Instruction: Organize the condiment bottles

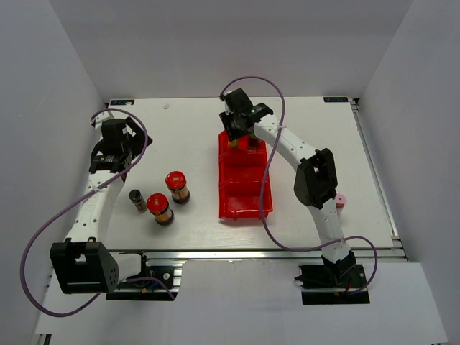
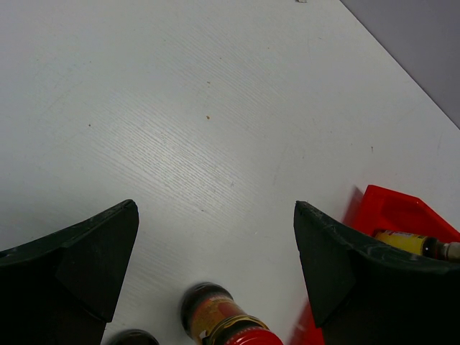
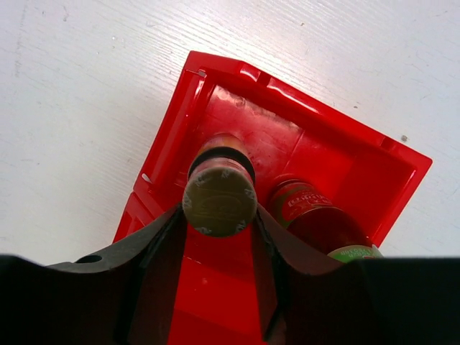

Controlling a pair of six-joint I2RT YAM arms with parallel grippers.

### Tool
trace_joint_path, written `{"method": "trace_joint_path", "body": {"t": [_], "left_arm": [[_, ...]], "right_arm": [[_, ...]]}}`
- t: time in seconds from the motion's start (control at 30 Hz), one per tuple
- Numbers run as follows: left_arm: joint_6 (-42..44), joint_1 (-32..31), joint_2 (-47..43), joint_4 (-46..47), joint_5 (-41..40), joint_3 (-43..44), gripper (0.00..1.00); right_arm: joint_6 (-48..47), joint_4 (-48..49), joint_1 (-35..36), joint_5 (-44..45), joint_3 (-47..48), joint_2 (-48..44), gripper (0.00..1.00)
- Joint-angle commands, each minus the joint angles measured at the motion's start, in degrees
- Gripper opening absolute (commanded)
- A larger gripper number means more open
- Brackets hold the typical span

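While the right gripper (image 3: 219,213) hangs over the red tray (image 3: 180,122), we see its two fingers at both sides of a tan-capped bottle (image 3: 219,190). It is letting go of that bottle. The bottle stands straight up in the tray's end box, which is the top part of the tray in the top view. We think it was held this way so it could go down straight, close beside the red-labelled bottle (image 3: 302,205) that stands in the same box. We cannot tell if its bottom touches the tray floor.

The left gripper (image 2: 214,208) is wide open and holds nothing. It hangs over the white table (image 2: 180,108) at the upper left of the top view and touches nothing. We guess it is there to be near the next things to pick. Just below it in that view stand a red-lidded jar (image 1: 177,185), a second red-lidded jar (image 1: 160,208) and a small dark-capped bottle (image 1: 136,199), all left of the tray. A pink-capped bottle (image 1: 341,200) peeks out beside the right arm. We think these four must go in the tray too.
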Motion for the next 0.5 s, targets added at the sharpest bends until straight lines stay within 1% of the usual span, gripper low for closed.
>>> {"method": "trace_joint_path", "body": {"t": [0.0, 0.07, 0.1, 0.23, 0.27, 0.37, 0.47], "left_arm": [[0.7, -0.1, -0.7, -0.4, -0.7, 1.5, 0.98], [0.6, -0.1, -0.8, -0.4, -0.6, 1.5, 0.98], [0.6, -0.1, -0.9, -0.3, -0.6, 1.5, 0.98], [0.6, 0.0, -1.1, -0.3, -0.6, 1.4, 0.98], [0.6, 0.0, -1.1, -0.2, -0.4, 1.5, 0.98], [0.6, -0.1, -1.4, -0.2, -0.4, 1.6, 0.98], [0.4, 0.0, -1.9, -0.5, -0.3, 1.7, 0.98]], "right_arm": [[-0.8, 2.3, 0.0, 0.0, 2.5, -1.8, 0.46], [-0.8, 2.2, 0.1, -0.3, 2.3, -2.3, 0.52], [-0.8, 2.4, 0.1, -0.3, 2.2, -2.7, 0.58], [-1.1, 3.0, 0.1, -3.0, 1.8, -4.0, 0.67], [-1.1, 3.1, 0.1, -3.4, 1.8, -4.3, 0.76], [-1.2, 4.0, 0.1, -4.2, 2.0, -5.8, 0.89], [-1.6, 5.1, 0.1, -5.2, 2.2, -7.8, 0.89]]}}
